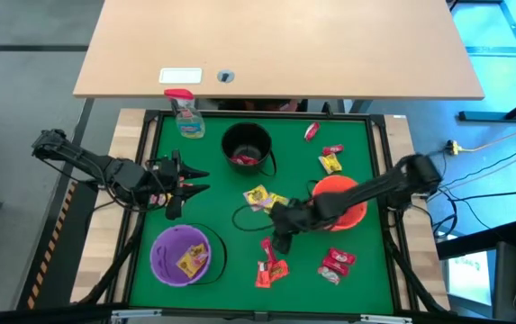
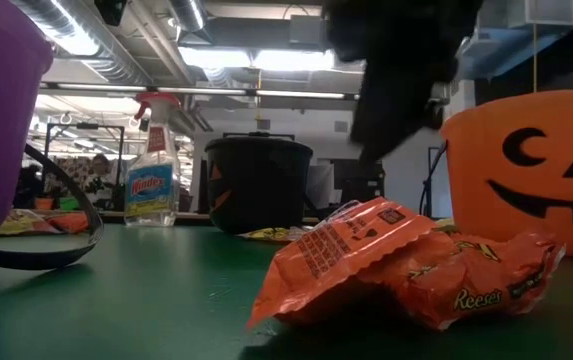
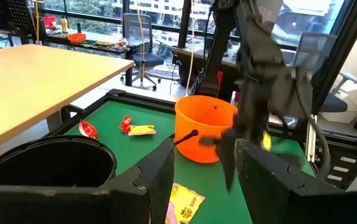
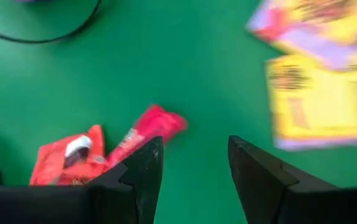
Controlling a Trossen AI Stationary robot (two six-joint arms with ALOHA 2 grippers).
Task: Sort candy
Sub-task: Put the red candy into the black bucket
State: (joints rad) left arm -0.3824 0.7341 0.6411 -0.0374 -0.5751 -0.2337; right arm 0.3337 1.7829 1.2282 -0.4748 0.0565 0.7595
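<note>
green felt tabletop (image 1: 230, 207), framed in black, with a bare wooden desk (image 1: 276, 45) seen beyond its far edge.

orange bucket (image 1: 352, 193): pumpkin face, standing toward the right edge, partly covered by the right arm in the high view.

purple bucket (image 1: 181, 255): near the near-left corner; one yellow packet (image 1: 191, 261) is seen inside.

black bucket (image 1: 246, 147): toward the middle of the far edge; red wrappers (image 1: 244, 160) are visible inside.

spray bottle (image 1: 186, 115): clear, red top, at the far edge, left of the black bucket.

left gripper (image 1: 194, 180): held over the left part of the felt, between black and purple buckets; fingers (image 3: 156, 180) are parted and nothing is held between them.

right gripper (image 1: 282, 241): hung above the middle of the felt, just left of the orange bucket; fingers (image 4: 144, 168) are parted with bare felt between them, nothing gripped.

candy, loose on the felt:
- yellow packets (image 1: 262, 199) at the centre, just beside the right gripper.
- orange-red packets (image 1: 271, 268) toward the near edge, just below the right gripper.
- red packets (image 1: 336, 264) toward the near-right corner.
- red and yellow packets (image 1: 330, 157) toward the far-right corner, beyond the orange bucket.
- single red sweet (image 1: 312, 132) near the far edge, right of the black bucket.
</note>
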